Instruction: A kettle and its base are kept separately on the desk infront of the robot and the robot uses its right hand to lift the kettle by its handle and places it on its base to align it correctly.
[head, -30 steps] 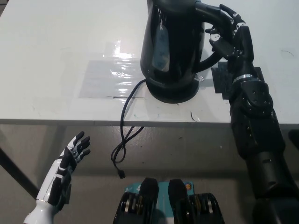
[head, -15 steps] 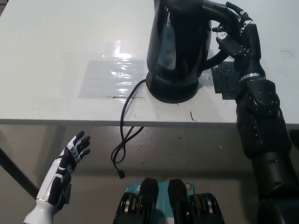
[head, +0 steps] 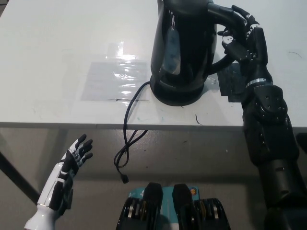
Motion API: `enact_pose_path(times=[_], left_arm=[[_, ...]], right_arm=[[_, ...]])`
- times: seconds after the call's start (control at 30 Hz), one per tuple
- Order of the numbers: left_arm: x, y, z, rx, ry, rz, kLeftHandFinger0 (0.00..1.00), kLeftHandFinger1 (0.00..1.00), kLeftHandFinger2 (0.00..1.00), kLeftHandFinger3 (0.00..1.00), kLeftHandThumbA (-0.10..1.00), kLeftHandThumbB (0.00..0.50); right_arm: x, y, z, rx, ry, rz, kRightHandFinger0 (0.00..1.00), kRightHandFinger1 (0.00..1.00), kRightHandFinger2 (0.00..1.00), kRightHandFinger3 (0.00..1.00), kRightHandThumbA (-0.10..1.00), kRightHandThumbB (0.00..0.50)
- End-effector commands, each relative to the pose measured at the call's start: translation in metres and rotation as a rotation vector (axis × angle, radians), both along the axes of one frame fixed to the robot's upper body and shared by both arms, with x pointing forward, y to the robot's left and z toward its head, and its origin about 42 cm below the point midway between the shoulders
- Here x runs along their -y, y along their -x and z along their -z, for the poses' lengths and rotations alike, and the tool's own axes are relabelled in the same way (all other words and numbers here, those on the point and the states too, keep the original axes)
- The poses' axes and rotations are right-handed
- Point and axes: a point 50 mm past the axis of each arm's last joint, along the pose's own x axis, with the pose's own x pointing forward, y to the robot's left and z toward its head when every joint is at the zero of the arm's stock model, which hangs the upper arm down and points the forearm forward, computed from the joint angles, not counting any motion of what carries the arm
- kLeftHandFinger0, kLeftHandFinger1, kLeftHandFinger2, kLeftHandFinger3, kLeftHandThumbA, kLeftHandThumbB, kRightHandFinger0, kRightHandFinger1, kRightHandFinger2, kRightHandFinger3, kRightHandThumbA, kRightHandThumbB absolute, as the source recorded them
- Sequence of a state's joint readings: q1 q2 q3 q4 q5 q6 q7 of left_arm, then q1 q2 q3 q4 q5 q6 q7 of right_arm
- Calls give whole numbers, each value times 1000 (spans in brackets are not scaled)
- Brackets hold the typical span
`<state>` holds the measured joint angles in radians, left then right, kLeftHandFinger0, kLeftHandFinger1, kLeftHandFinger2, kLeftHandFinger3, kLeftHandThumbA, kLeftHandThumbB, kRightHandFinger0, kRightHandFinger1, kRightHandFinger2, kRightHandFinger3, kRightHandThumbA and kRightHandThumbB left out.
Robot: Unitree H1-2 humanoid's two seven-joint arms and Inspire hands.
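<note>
I see the white desk (head: pixel 57 57) filling the upper part of the head view, its front edge running straight across the middle with floor below. Left half of the desk is bare apart from a glossy clear sheet (head: pixel 112 74) lying flat just left of the kettle. My black right arm (head: pixel 266 139) comes up from bottom right, crossing the desk edge on the right side. The black kettle (head: pixel 182 48) is upright at top centre, its top cut off by the frame; it is held just above the round black base (head: pixel 175 93), which is near the front edge of the desk, and the two look lined up from here. Can't see inside the kettle, lid area is out of frame. My right hand (head: pixel 240 36) is wrapped around the kettle handle (head: pixel 223 14) on the kettle's right side, fingers curled over it. A dark flat patch (head: pixel 232 81) lies on the desk just right of the base, partly under my forearm. The base's power cord (head: pixel 128 129) runs out from the base's left side, drops over the desk edge and loops down with the plug hanging free. My white left hand (head: pixel 76 155) rests low at bottom left, below desk level, well apart from everything, fingers spread and holding nothing.
</note>
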<state>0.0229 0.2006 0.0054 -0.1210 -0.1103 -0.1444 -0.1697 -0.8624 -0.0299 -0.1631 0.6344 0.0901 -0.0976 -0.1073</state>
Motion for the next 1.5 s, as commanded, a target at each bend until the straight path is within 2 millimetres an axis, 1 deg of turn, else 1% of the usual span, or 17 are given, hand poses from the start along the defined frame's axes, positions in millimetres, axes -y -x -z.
enact_pose_path(times=[0.0, 0.13, 0.2, 0.43, 0.6, 0.77, 0.8, 0.87, 0.93, 1.0, 1.07, 1.17, 1.2, 1.27, 1.33, 1.4, 1.47], left_arm=[[-2, -4, -13, 58, -17, 25, 1000, 1000, 1000, 1000, 998, 44], [-3, -3, -13, 56, -13, 22, 1000, 1000, 1000, 1000, 998, 43], [-2, -3, -13, 57, -14, 24, 1000, 1000, 1000, 1000, 997, 36], [-2, -6, -14, 60, -13, 26, 1000, 1000, 1000, 1000, 993, 42], [-2, -6, -15, 66, -22, 21, 1000, 1000, 1000, 1000, 1000, 45], [-3, -7, -16, 63, -18, 26, 1000, 1000, 1000, 1000, 1000, 53], [-3, -8, -16, 63, -15, 27, 1000, 1000, 1000, 1000, 1000, 49], [-3, -7, -17, 58, -10, 25, 1000, 1000, 1000, 1000, 998, 57], [-3, -8, -17, 61, -12, 22, 1000, 1000, 1000, 1000, 999, 58], [-3, -8, -16, 64, -9, 25, 1000, 1000, 1000, 1000, 996, 48], [-3, -8, -17, 65, -14, 27, 1000, 1000, 1000, 1000, 998, 51], [-2, -9, -17, 67, -14, 26, 1000, 1000, 1000, 1000, 998, 41], [-1, -9, -18, 67, -12, 22, 1000, 1000, 1000, 1000, 999, 42], [-1, -8, -19, 67, -13, 23, 1000, 1000, 1000, 1000, 1000, 44], [-2, -10, -20, 77, -25, 24, 1000, 1000, 1000, 1000, 1000, 38], [-1, -11, -20, 81, -25, 25, 1000, 1000, 1000, 1000, 1000, 40], [-2, -12, -21, 82, -24, 24, 1000, 1000, 1000, 1000, 1000, 46]], right_arm=[[-13, 0, -42, 167, -32, -29, 0, 444, 804, 811, -100, 91], [-15, 1, -36, 156, -14, -26, 0, 425, 771, 811, -100, 96], [-16, 3, -35, 146, -19, -29, 0, 427, 772, 811, -100, 94], [-17, 2, -31, 144, -6, -27, 0, 432, 790, 816, -100, 93], [-15, 2, -26, 137, -8, -34, 0, 402, 785, 805, -100, 90], [-9, 3, -27, 139, 23, -23, 0, 404, 783, 801, -100, 90], [-9, 4, -27, 141, 26, -23, 0, 400, 770, 798, -100, 95], [-8, 4, -28, 146, 38, -24, 0, 397, 764, 795, -100, 94], [-8, 5, -29, 153, 61, -28, 0, 367, 750, 799, -100, 88], [-8, 6, -29, 166, 107, -34, 0, 386, 775, 822, -100, 97], [-9, 7, -30, 180, 132, -43, 0, 377, 763, 839, -100, 97], [-13, 8, -30, 182, 164, -44, 0, 341, 712, 829, -100, 102], [-18, 8, -30, 181, 184, -38, 0, 315, 685, 814, -100, 125], [-23, 7, -29, 180, 201, -34, 0, 287, 654, 791, -100, 129], [-27, 7, -28, 180, 204, -43, 0, 293, 656, 788, -100, 134], [-33, 7, -28, 191, 220, -54, 0, 296, 662, 789, -100, 125], [-39, 7, -27, 207, 232, -63, 0, 286, 653, 762, -100, 125]])
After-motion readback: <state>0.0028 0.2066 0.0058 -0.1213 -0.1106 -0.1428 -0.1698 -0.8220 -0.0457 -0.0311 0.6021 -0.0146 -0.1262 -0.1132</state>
